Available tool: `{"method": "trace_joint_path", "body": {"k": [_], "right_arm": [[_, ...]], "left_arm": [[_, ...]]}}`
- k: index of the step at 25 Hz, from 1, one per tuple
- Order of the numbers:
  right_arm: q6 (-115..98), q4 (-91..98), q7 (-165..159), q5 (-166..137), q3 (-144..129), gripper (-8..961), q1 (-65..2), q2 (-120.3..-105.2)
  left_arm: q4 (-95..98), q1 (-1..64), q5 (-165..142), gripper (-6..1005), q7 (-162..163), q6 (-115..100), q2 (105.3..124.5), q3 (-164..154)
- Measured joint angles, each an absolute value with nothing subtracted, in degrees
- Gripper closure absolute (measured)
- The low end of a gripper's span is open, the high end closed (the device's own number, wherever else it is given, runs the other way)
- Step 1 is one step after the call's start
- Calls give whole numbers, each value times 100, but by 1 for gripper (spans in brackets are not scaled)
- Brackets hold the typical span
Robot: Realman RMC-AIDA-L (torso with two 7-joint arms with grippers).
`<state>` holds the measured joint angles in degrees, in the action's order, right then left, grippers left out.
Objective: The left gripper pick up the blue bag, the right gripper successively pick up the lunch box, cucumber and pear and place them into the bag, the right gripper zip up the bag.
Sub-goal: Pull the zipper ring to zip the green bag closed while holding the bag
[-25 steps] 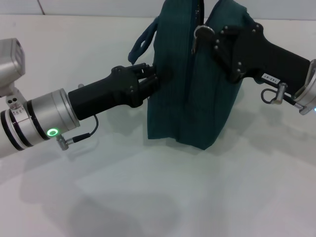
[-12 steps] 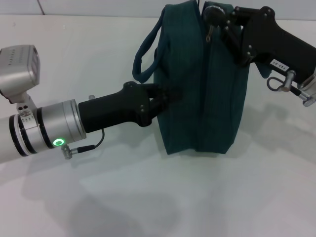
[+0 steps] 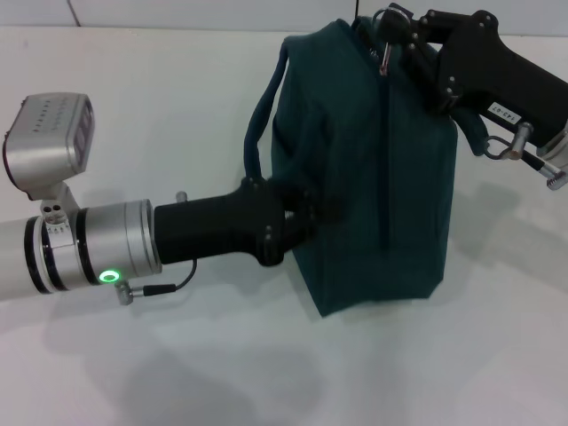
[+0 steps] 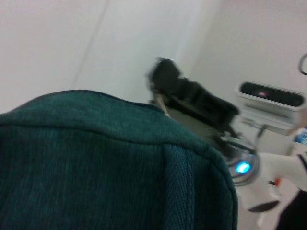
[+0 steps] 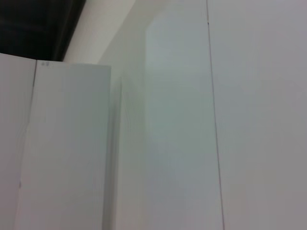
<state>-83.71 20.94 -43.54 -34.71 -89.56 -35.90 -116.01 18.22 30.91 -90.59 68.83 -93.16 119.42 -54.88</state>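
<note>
- Blue bag (image 3: 373, 169) now swung upright and shifted toward the right over the white tabletop (image 3: 160, 89), zip seam shut down its near face.
- Left pincer (image 3: 306, 217) clamped on the bag's side wall.
- Right pincer (image 3: 397, 31) pinched on the metal ring pull (image 3: 387, 55) at the far end: zipping judged nearly finished.

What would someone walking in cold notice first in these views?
The large dark teal fabric bag dominates the middle of the head view, standing on the white table, its zipper line running down the near face. The left gripper presses into the bag's left side, while the right gripper is at its top by the metal ring zipper pull.
</note>
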Motion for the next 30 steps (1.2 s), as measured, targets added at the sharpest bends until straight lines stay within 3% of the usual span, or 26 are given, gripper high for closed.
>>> {"method": "trace_joint_path", "body": {"k": [30], "right_arm": [[-7433, 2092, -4981, -3265, -8954, 946, -3443, -11600]], "left_arm": [[2209, 2768, -10019, 936, 6846, -10191, 11878, -5158]]}}
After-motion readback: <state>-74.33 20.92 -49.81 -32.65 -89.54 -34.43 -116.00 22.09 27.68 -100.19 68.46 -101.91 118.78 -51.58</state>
